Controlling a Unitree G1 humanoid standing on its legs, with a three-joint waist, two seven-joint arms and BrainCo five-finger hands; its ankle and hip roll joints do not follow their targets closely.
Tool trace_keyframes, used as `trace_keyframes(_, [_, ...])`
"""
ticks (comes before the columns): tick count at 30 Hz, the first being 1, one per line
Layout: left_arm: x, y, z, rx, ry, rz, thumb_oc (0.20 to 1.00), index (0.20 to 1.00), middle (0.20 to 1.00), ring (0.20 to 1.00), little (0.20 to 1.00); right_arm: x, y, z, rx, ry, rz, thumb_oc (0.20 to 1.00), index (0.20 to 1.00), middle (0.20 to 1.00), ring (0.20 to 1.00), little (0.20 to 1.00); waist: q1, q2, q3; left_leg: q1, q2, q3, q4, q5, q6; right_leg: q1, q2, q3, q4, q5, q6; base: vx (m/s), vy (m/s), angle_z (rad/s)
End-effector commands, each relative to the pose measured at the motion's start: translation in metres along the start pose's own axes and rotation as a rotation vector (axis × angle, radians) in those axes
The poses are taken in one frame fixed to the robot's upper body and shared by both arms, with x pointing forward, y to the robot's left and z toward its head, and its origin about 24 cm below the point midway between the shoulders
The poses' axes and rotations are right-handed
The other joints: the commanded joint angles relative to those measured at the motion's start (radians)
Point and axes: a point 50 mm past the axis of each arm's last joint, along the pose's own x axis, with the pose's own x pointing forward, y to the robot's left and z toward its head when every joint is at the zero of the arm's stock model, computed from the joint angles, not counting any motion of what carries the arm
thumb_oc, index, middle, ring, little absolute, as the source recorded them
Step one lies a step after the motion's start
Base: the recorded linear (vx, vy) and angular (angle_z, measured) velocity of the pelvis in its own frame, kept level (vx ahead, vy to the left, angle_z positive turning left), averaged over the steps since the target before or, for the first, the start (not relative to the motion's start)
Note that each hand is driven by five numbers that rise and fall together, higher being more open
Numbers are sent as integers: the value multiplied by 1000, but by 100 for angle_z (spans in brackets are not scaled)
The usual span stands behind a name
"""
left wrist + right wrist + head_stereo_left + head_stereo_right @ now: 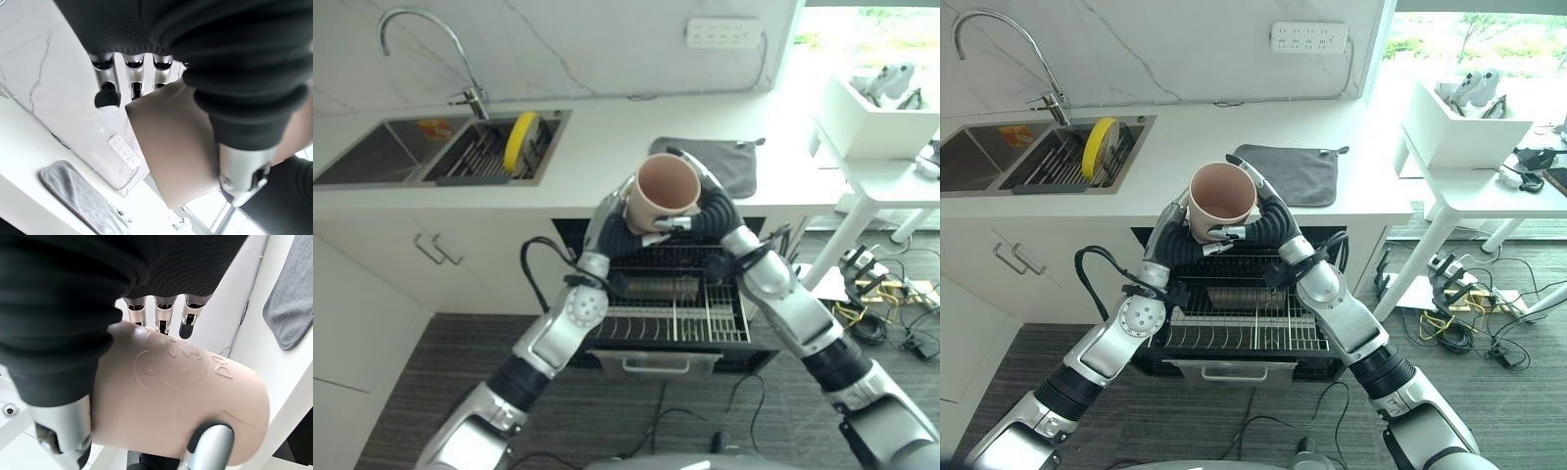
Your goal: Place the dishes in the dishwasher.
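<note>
**Both hands on the cup over the open dishwasher**

I see the white tabletop [597,147] across the scene, with the sink [372,152] at its left end and a yellow plate [520,139] standing in the sink's rack. Below it, the dishwasher rack [671,308] is pulled out. A grey mat [724,162] lies on the tabletop. My left robot hand [612,223] and right robot hand [710,211] both curl around the beige cup [664,191], held upright, mouth up, above the rack at the tabletop's front edge.
</note>
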Motion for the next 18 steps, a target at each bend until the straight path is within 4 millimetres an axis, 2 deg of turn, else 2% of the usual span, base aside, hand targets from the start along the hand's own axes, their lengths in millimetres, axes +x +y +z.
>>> trace_keyframes(1, [26,-6,45,41,-269,-41,200,200,200,200,200,29,15,38,22,-187,55,1000,1000,1000,1000,1000,14,-46,-24,-29,2,14,107,-62,1,24,-85,54,103,-121,105,0,0,0])
trace_keyframes(10, [28,-6,48,50,-284,-46,200,200,200,200,200,31,19,35,23,-168,82,1000,1000,1000,1000,1000,16,-46,-22,-30,1,11,106,-60,1,23,-85,51,104,-121,103,0,0,0])
trace_keyframes(11, [28,-7,49,49,-285,-48,200,200,200,200,200,31,19,35,24,-165,88,696,696,696,696,696,16,-46,-23,-30,2,11,105,-60,1,23,-86,51,103,-121,104,0,0,0])
trace_keyframes(12, [28,-7,48,49,-285,-49,200,200,200,200,200,31,20,35,24,-168,89,332,332,332,332,332,17,-46,-23,-30,2,11,105,-60,1,24,-86,51,103,-121,103,0,0,0])
trace_keyframes(13, [28,-7,48,49,-286,-51,200,200,200,200,200,31,20,35,19,-170,93,200,200,200,200,200,17,-46,-22,-30,2,11,106,-60,1,24,-86,51,103,-121,103,0,0,0])
trace_keyframes(18, [28,-7,50,48,-300,-60,200,200,200,200,200,31,23,38,-73,-212,109,200,200,200,200,200,20,-46,-22,-31,2,10,108,-61,2,24,-87,49,105,-122,103,0,0,0])
